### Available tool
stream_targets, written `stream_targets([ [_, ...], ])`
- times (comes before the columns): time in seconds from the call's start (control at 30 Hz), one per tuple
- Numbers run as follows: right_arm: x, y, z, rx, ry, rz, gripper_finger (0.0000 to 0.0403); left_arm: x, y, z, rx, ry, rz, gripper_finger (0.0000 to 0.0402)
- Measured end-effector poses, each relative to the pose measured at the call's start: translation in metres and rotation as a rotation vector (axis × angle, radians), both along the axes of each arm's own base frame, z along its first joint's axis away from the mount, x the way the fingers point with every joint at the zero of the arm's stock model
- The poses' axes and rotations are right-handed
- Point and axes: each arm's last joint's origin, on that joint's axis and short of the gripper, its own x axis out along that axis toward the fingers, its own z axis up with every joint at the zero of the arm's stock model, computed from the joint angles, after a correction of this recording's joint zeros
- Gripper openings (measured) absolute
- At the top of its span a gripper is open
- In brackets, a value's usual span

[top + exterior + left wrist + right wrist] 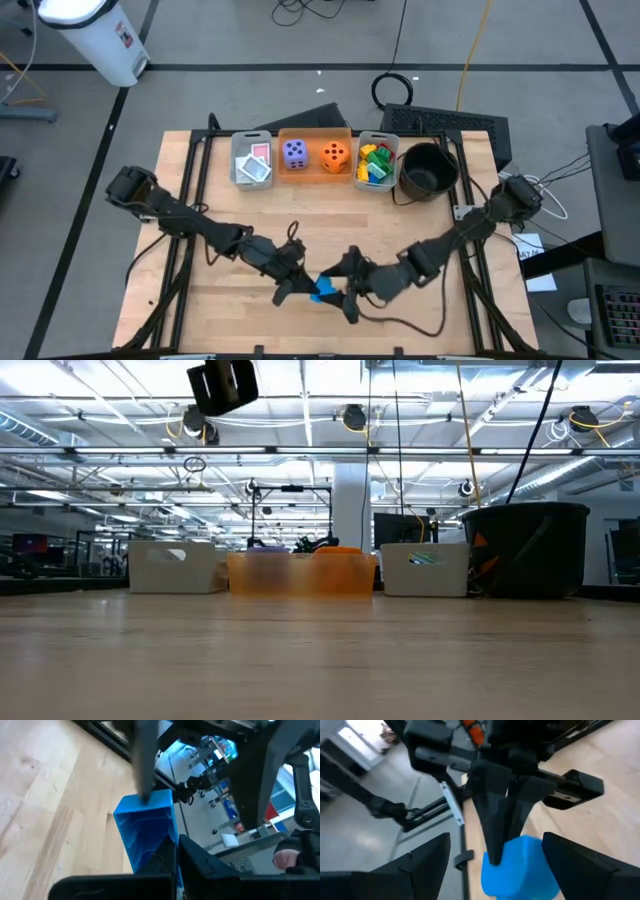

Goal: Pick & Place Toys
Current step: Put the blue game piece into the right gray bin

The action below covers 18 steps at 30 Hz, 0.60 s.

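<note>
Clearly a handover is in hand: near the front edge of the table (420, 300), well short of the row of bins, the left gripper (300, 290) is pressed tight on the rim of a blue brick (325, 290), holding it up, while the right gripper (345, 293) sits just across from it with its fingers (420, 865) spread wide on either side of the same brick, not yet touching it as far as the right wrist view shows. Taking the orange bin (316, 160) at the back of the table as landmark, the purple die (295, 152) and orange die (336, 155) lie inside it, the picture cards (254, 165) fill the grey bin (235, 172) just left of it, the coloured bricks (374, 163) fill the grey bin just right of it, and the black bowl (428, 170) stands farther right. My judgement is that the next move calls for the right gripper to close squarely on the brick before the left one lets go, then carry it to the brick bin. No brand, label or readable writing shows on any of these things.
</note>
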Motion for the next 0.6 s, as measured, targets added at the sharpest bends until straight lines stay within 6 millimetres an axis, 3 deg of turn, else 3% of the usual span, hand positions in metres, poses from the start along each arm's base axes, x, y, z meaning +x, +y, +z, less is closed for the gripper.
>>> stream_targets([
  [0.27,0.017,-0.03,0.0,0.037,0.003,-0.006,0.0304,-0.01,-0.002,0.017,0.038,-0.069,0.038,0.0002],
  [0.6,0.017,-0.035,-0.006,0.049,0.07,0.013,0.0303,-0.016,-0.005,0.019,0.093,-0.062,0.083,0.0003],
])
